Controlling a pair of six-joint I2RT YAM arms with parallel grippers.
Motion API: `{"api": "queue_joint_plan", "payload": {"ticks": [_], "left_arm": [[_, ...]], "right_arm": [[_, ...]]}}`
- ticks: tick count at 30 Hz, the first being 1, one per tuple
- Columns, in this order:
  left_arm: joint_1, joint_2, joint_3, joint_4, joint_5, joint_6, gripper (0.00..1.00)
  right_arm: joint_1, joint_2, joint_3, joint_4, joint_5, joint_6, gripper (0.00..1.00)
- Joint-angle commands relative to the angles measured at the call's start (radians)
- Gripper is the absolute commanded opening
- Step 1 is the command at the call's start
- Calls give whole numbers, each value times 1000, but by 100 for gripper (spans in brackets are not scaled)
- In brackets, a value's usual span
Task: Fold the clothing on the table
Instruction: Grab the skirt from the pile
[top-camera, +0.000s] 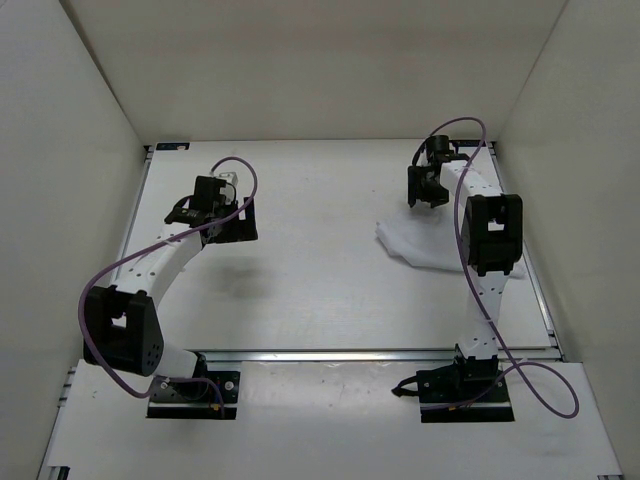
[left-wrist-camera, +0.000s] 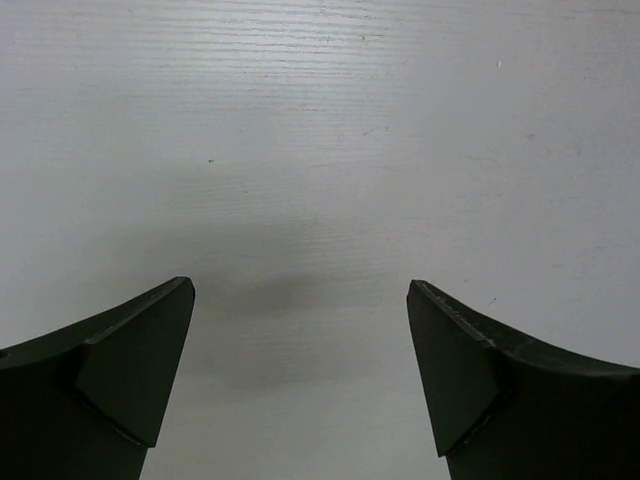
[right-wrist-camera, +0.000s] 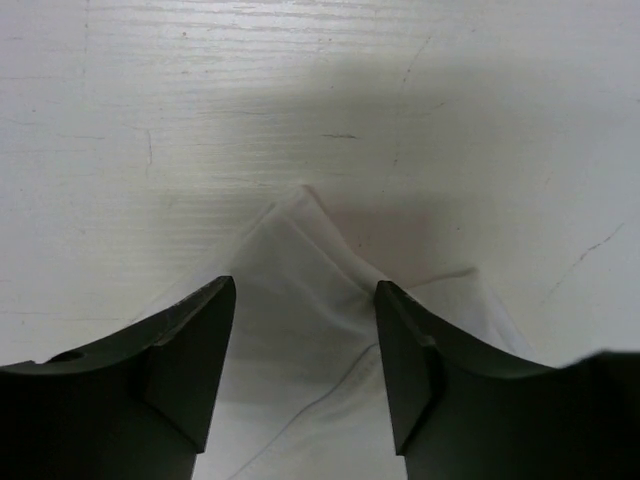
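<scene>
The clothing (top-camera: 415, 245) is a limp white piece bunched on the right half of the table (top-camera: 320, 290), partly under my right arm. My right gripper (top-camera: 425, 195) hangs over its far edge. In the right wrist view a pointed corner of the clothing (right-wrist-camera: 300, 250) lies between the two dark fingers, and the right gripper (right-wrist-camera: 304, 283) straddles it with the fabric spreading under and past both fingers. My left gripper (top-camera: 238, 222) is over the left half of the table, far from the clothing. In its wrist view the left gripper (left-wrist-camera: 300, 285) stands wide open over bare table (left-wrist-camera: 320, 120).
White walls close in the table on the left, right and far sides. A silver rail (top-camera: 380, 353) runs along the near edge in front of both arm bases. Purple cables (top-camera: 545, 395) loop off each arm.
</scene>
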Motion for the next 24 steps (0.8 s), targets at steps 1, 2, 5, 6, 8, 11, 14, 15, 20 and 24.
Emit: {"api": "queue_joint_plan", "payload": {"ticks": [1, 2, 5, 6, 8, 11, 14, 15, 20, 24], "left_arm": [[3, -9, 11, 6, 27, 12, 98], [4, -7, 10, 4, 23, 16, 99], [4, -4, 13, -5, 26, 19, 99], [9, -6, 10, 1, 32, 13, 99], [0, -6, 7, -8, 30, 18, 99], [0, -10, 18, -14, 41, 19, 99], [0, -7, 22, -19, 49, 19, 99], [-3, -13, 21, -17, 53, 18, 98], [-8, -68, -18, -3, 73, 7, 99], [-3, -118, -36, 27, 93, -4, 99]], "right_arm": [[-4, 16, 28, 6, -4, -16, 54], [-7, 21, 27, 12, -4, -13, 51], [-16, 24, 19, 7, -6, -9, 37], [-22, 29, 21, -2, -33, -5, 28], [-27, 33, 27, -5, -43, -8, 0], [-29, 33, 58, -20, -44, -11, 0], [-4, 3, 125, -50, -52, -14, 0], [3, -8, 168, -69, -58, -13, 1], [88, -138, 271, -57, -150, -17, 1], [180, -279, 330, -31, -169, 9, 0]]}}
